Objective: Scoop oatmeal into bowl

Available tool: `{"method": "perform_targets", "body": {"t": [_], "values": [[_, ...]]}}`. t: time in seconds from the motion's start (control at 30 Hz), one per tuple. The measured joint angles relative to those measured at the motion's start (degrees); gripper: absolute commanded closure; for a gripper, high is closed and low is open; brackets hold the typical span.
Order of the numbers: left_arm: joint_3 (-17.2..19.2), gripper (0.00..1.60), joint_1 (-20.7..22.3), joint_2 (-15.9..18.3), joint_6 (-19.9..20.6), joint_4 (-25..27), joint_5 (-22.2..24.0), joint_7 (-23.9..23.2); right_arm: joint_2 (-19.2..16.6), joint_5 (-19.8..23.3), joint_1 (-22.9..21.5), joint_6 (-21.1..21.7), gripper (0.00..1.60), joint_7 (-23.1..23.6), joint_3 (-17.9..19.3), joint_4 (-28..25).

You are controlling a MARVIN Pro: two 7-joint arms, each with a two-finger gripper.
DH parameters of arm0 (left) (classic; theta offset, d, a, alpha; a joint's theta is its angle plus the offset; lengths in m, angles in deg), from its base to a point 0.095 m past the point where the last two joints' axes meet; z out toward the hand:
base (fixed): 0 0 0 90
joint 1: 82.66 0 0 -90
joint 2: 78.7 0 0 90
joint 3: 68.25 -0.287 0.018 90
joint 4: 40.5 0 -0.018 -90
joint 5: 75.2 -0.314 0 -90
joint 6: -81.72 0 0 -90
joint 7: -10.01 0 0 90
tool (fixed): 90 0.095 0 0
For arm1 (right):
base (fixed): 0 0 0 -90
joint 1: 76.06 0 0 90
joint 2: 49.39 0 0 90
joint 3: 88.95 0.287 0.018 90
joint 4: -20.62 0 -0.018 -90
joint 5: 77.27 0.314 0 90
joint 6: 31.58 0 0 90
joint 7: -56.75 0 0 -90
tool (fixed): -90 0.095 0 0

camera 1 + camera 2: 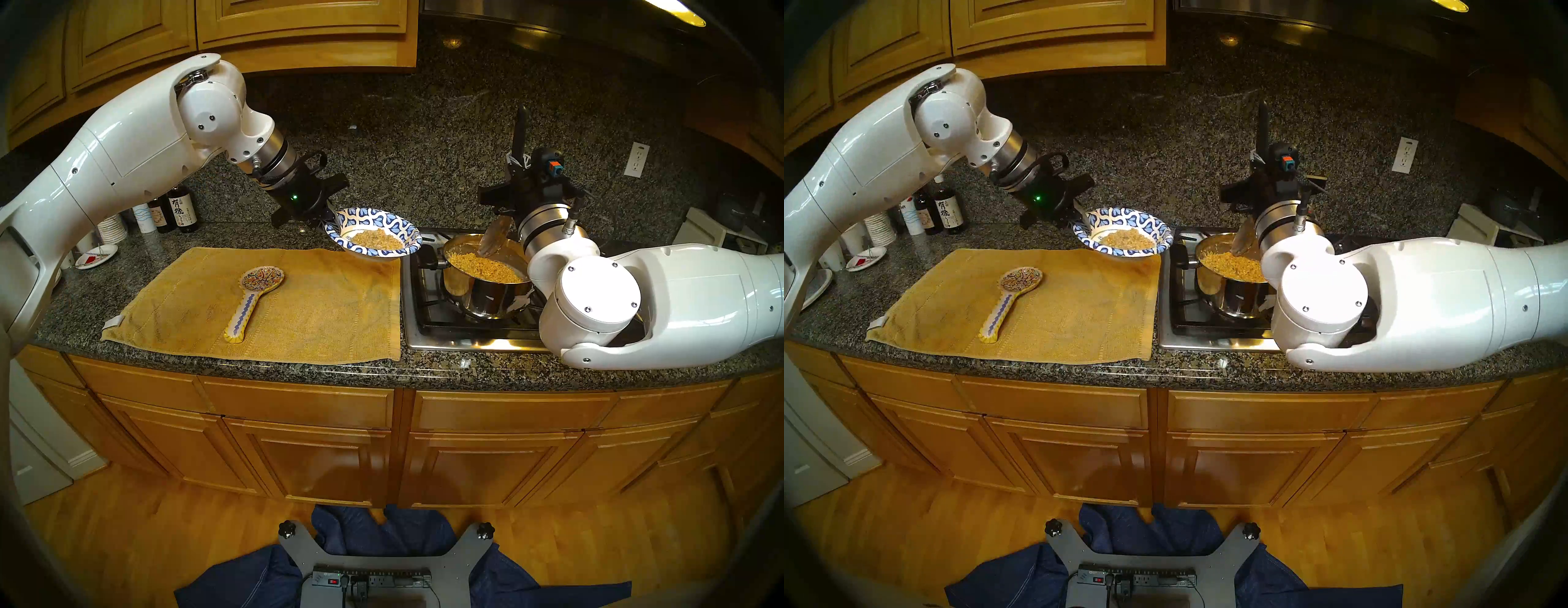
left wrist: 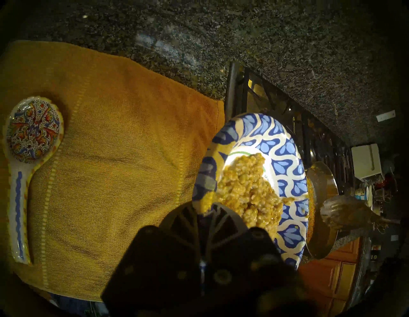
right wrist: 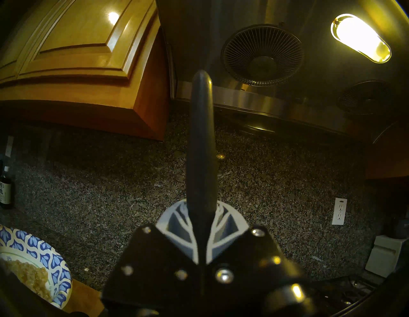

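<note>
Oatmeal (image 1: 377, 239), tan and lumpy, fills the bowl (image 1: 399, 227) in clenched left jaws; right jaws grip the spoon (image 1: 494, 237).

A painted spoon rest (image 1: 254, 299) lies on a yellow towel (image 1: 322, 305) left of the stove (image 1: 445, 322).

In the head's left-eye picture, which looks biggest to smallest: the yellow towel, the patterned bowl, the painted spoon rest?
1. Yellow towel, by far.
2. Patterned bowl.
3. Painted spoon rest: shorter and narrower than the bowl.
</note>
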Motion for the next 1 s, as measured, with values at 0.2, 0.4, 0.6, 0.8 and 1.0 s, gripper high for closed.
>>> {"method": "perform_targets", "body": {"t": [0.2, 0.4, 0.6, 0.8, 1.0], "values": [[-0.76, 1.60, 0.04, 1.20, -0.33, -0.41, 0.00, 0.35, 0.13, 0.02, -0.01, -0.08, 1.60, -0.23, -0.12, 0.00], [-1.67, 1.60, -0.20, 2.71, -0.53, -1.32, 0.00, 0.58, 0.28, 0.02, -0.02, -0.20, 1.60, -0.30, -0.26, 0.15], [-2.40, 1.60, -0.82, 3.41, -0.49, -1.98, 0.00, 0.56, 0.54, 0.05, -0.05, -0.24, 1.60, -0.30, -0.26, 0.37], [-2.98, 1.60, -1.75, 3.75, -0.02, -2.57, -0.01, 0.25, 0.72, 0.08, -0.13, -0.23, 1.60, -0.29, -0.31, 0.48], [-3.57, 1.60, -2.85, 3.74, 0.31, -3.25, -0.01, -0.15, 0.74, 0.11, -0.25, -0.08, 1.60, -0.22, -0.44, 0.58]]}}
